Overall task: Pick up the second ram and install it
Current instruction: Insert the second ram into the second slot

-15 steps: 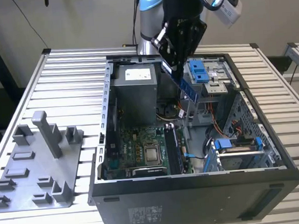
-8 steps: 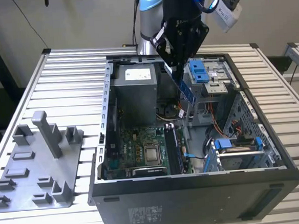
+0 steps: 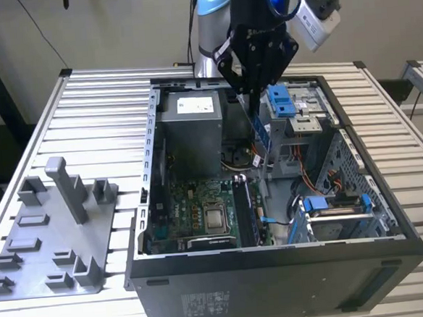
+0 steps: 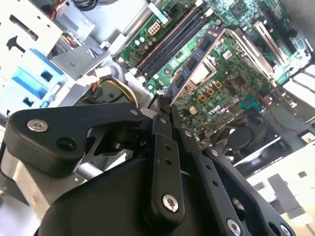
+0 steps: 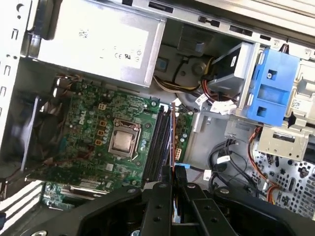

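- Exterior view: the claw (image 3: pixel 254 103) is clamped on the second ram (image 3: pixel 264 133), which hangs upright over the open computer case (image 3: pixel 277 270).
- Align the strip lengthwise with the memory slots (image 5: pixel 157 137).
- Lower it straight; tilt risks jamming.

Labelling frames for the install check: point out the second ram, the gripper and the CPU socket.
second ram (image 4: pixel 195 68), second wrist view, middle of the strip.
gripper (image 5: pixel 173 169), first wrist view, between the fingertips.
CPU socket (image 5: pixel 122 141), first wrist view, its metal centre.
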`<state>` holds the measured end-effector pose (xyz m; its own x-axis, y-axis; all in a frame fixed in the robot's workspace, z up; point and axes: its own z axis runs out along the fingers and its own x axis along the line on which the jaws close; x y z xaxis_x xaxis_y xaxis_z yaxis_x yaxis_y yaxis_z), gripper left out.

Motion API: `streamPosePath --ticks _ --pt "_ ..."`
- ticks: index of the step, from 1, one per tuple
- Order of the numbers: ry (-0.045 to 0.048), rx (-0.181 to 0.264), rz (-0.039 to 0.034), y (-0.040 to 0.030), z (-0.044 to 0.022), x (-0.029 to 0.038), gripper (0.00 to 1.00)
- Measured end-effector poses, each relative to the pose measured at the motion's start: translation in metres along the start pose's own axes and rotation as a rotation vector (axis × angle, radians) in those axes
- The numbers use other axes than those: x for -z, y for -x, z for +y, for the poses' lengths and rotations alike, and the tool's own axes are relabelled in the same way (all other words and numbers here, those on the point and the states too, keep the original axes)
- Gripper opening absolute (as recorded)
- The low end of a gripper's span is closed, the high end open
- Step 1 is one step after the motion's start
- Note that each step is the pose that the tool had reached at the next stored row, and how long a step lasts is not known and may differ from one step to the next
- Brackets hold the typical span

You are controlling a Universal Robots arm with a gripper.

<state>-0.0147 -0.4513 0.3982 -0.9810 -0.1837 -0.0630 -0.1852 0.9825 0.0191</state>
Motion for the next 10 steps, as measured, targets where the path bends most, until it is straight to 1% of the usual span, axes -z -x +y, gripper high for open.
streamPosePath --ticks 6,10 --pt "-0.0067 -0.107 -0.0021 -0.0001 0.0000 -0.0011 0.14" --pt "-0.0106 -0.171 -0.0033 -0.0001 0.0000 -0.0017 0.14"
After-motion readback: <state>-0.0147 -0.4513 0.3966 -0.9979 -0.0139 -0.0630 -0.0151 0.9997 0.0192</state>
